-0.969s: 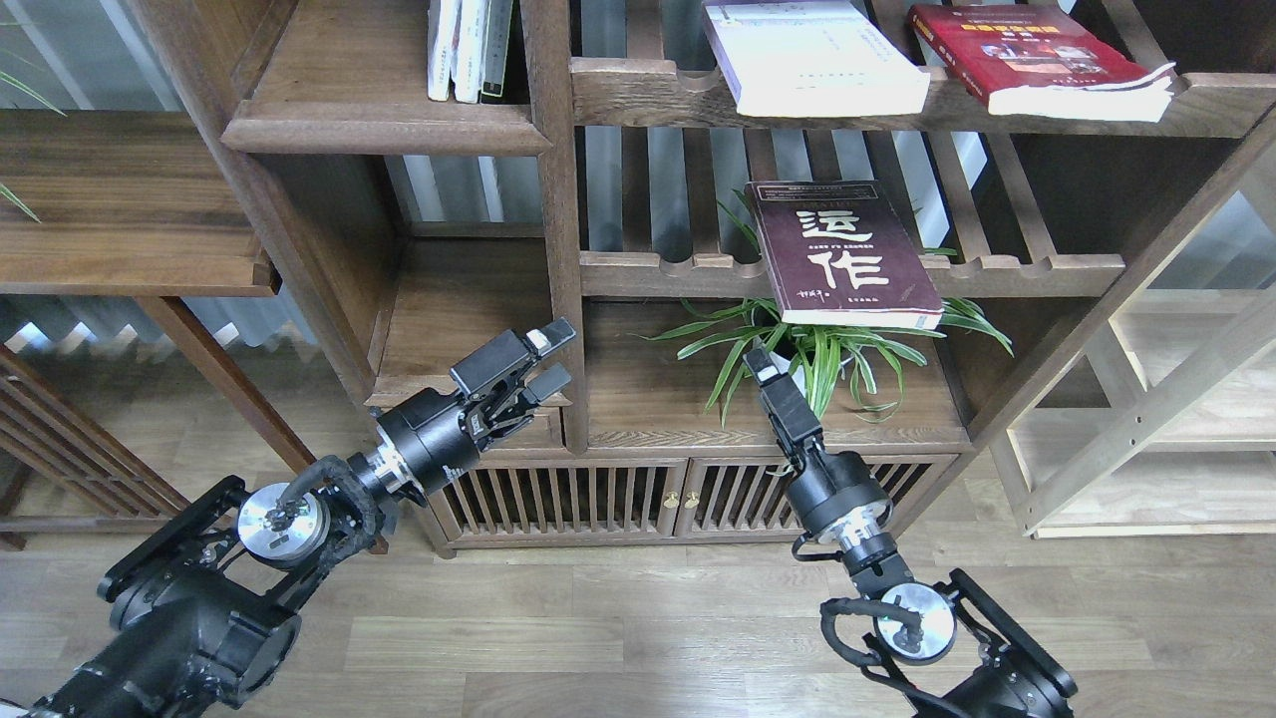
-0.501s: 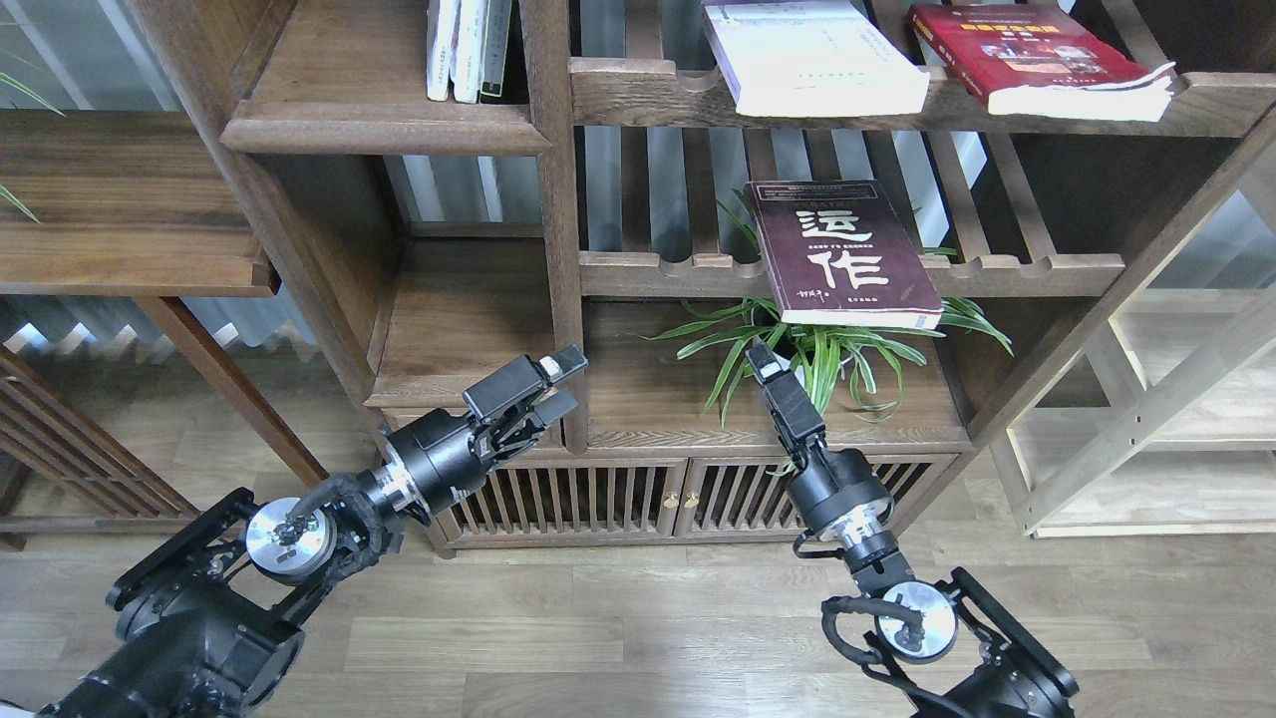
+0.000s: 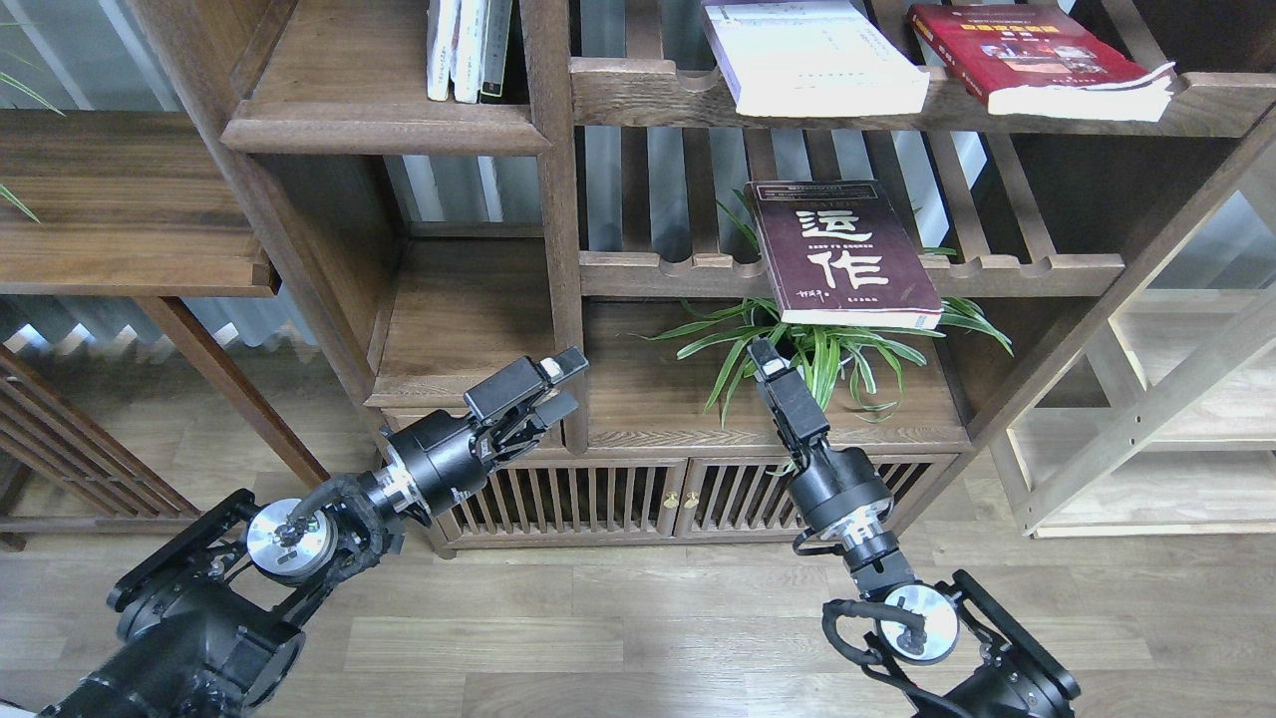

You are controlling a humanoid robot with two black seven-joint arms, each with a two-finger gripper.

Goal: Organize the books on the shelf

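The maroon book with big white characters lies flat on the lower slatted rack, its front end overhanging the rail. The thick white-lilac book and the red photo-cover book lie flat on the upper slatted rack. The solid shelf with a rounded front edge is at the upper left and holds a few upright books. My left gripper is open and empty, low beside the bookcase's centre post. My right gripper points forward, about level, just below the maroon book's front left corner. It is seen edge-on, so its fingers cannot be told apart.
A potted spider plant stands on the cabinet top under the maroon book, right beside my right gripper. The centre post separates the solid shelves from the racks. A cabinet with slatted doors sits below, and a pale wooden rack stands at the right.
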